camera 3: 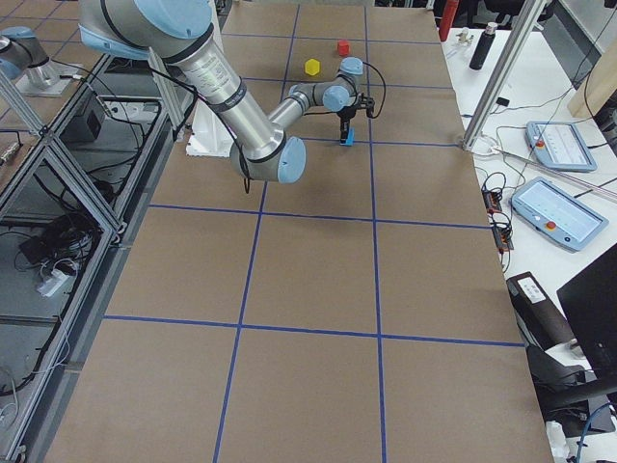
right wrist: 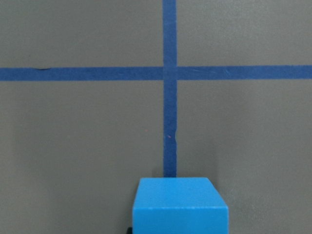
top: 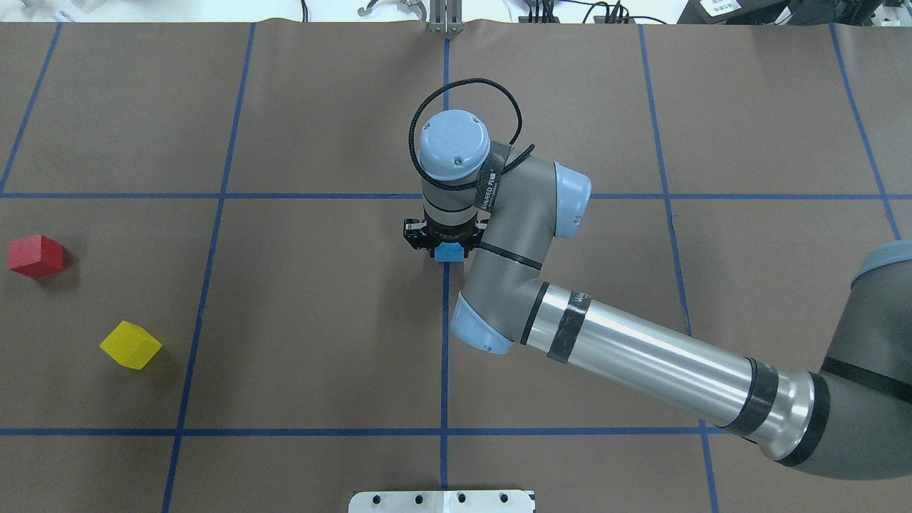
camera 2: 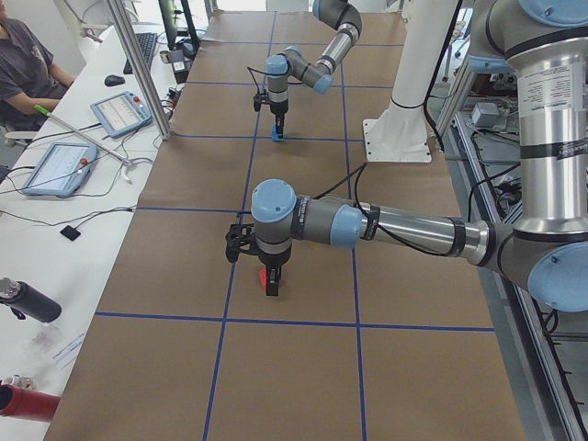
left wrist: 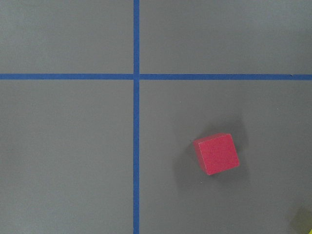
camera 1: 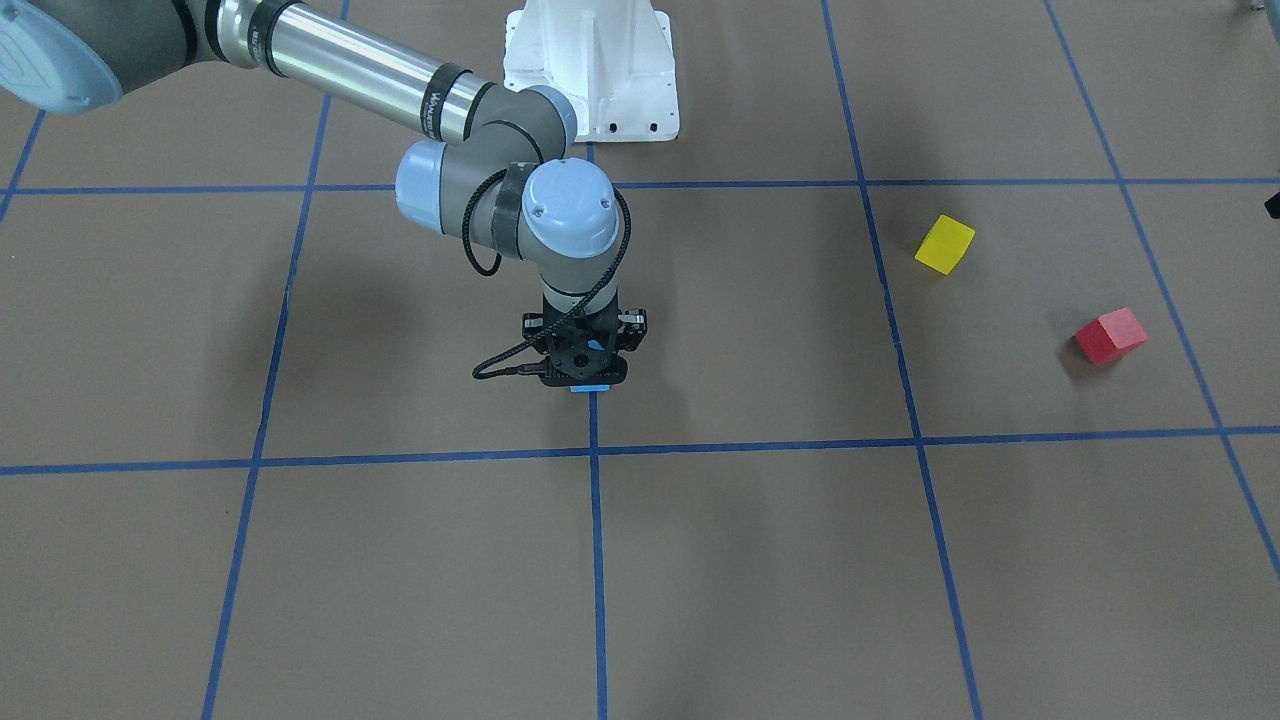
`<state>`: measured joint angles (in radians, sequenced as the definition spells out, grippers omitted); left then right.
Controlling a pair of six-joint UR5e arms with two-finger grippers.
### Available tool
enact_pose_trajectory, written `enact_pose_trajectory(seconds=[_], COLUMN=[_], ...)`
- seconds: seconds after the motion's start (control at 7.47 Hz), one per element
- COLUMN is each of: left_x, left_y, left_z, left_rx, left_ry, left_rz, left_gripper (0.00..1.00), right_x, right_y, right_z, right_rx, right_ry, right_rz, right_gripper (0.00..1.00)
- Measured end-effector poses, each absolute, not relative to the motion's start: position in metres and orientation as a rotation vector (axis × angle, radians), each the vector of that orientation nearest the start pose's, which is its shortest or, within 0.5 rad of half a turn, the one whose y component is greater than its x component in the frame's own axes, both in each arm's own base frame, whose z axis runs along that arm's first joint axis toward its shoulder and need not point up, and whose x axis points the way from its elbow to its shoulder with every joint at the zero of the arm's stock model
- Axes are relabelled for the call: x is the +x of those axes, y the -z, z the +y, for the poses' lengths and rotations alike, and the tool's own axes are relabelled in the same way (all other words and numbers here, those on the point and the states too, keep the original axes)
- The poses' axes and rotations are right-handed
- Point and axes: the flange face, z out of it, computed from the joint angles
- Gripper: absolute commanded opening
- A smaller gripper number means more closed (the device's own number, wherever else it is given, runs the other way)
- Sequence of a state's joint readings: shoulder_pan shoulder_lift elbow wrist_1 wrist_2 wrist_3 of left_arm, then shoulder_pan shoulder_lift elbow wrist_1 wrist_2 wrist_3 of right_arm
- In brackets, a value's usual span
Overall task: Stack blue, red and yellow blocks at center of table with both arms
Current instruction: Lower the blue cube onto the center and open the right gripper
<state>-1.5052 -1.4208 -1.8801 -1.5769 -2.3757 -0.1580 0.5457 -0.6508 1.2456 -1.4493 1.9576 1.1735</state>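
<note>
So far: step one of three, by my reading | right hand (camera 1: 588, 368) closed on blue block (top: 449, 252), low at bench (top: 320, 320) centre | red block (top: 35, 256) at 9 o'clock, yellow block (top: 130, 345) at 8 o'clock, both unstacked, well apart | left hand (camera 2: 269, 274): empty, grip cannot be told

1. From my remote seat, the table (top: 320, 107) shows as brown paper ruled into large squares by blue tape lines (top: 443, 370).
2. In the left-end view a white bench (camera 2: 101, 184) runs along nine o'clock. It carries a tablet (camera 2: 57, 167) and a dark bottle (camera 2: 28, 300), with a seated person (camera 2: 28, 64) at eleven.
3. An aluminium post (camera 2: 138, 64) rises at the bench's edge.
4. In the right-end view, an open metal frame (camera 3: 96, 201) over loose cables (camera 3: 48, 253) fills nine o'clock.
5. The light is even and the shadows are soft.
</note>
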Motion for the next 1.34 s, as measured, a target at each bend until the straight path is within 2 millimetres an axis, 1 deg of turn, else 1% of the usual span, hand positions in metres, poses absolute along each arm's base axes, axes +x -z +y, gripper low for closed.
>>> enact_pose_trajectory(seconds=[0.4, 0.54, 0.67, 0.8, 0.94, 1.34], left_x=[-0.0333, -0.0334, -0.0334, -0.0335, -0.0335, -0.0334], left_y=[-0.5708, -0.5701, -0.5697, -0.5695, -0.5693, -0.5693], left_z=[-0.4371, -0.4374, -0.4375, -0.4375, -0.4376, -0.4376], left_rx=[0.069, 0.071, 0.072, 0.072, 0.072, 0.072], left_ry=[0.02, 0.02, 0.019, 0.019, 0.019, 0.02], left_rz=[0.815, 0.815, 0.815, 0.815, 0.815, 0.815], left_gripper=[1.0, 1.0, 1.0, 1.0, 1.0, 1.0], right_x=[-0.6341, -0.6343, -0.6346, -0.6354, -0.6365, -0.6379], right_y=[-0.2039, -0.2037, -0.2034, -0.2034, -0.2035, -0.2024], right_z=[-0.4952, -0.495, -0.4949, -0.4948, -0.4946, -0.4941], right_rx=[-0.007, -0.006, -0.004, -0.001, 0.003, 0.016], right_ry=[0.0, 0.001, 0.001, 0.001, 0.001, 0.008], right_rz=[-0.797, -0.798, -0.797, -0.795, -0.793, -0.789], right_gripper=[0.0, 0.35, 0.66, 0.81, 0.98, 0.99])
